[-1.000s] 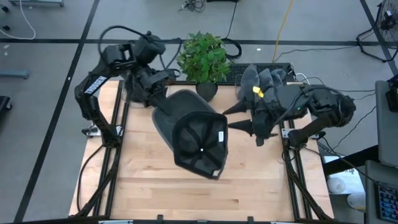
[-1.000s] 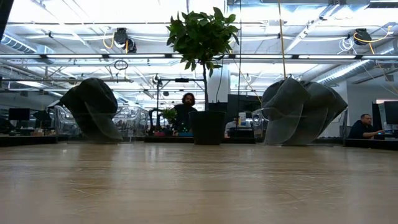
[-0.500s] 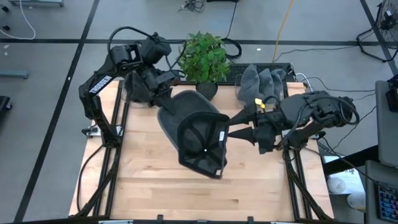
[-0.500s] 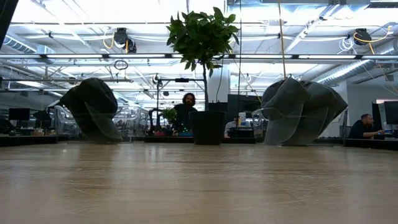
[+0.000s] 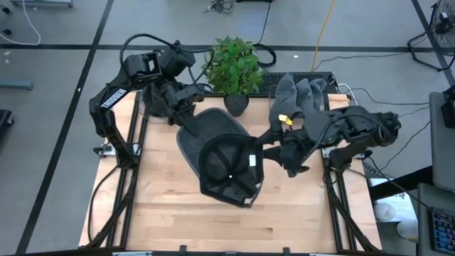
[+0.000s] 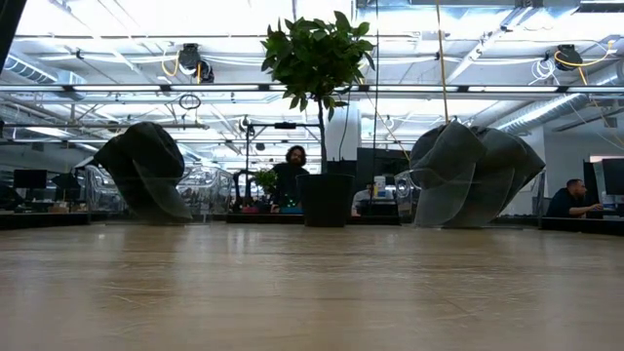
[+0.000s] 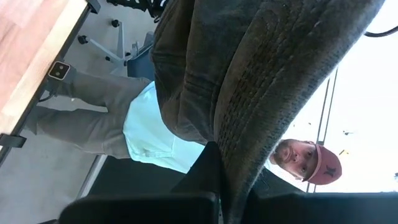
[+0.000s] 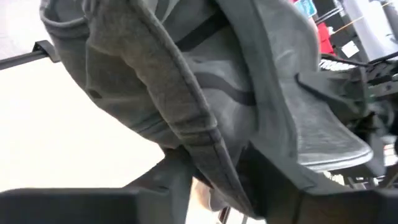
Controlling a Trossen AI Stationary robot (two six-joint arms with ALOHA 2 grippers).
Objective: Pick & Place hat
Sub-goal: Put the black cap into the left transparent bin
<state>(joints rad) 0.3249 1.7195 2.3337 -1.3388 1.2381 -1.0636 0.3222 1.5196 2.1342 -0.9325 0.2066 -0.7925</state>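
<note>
Bare wooden table lay nearest, with nothing on its front half. Above its middle hung the dark hat, held off the boards with its open underside facing up. The left gripper was clamped tight on the hat's back edge, and its wrist view showed grey fabric pinched between the fingers. The right gripper had come in at the hat's side; its fingers straddled the hat's edge in the right wrist view, partly closed around the cloth, though whether they had truly pinched it could not be told. Farther back stood a potted plant and a heap of grey hats at the rear right, with another dark heap at the rear left in the low view. The hat might tear loose or twist if the two arms pulled apart unevenly. A shallow bite by the right fingers could also let the edge slip free.
</note>
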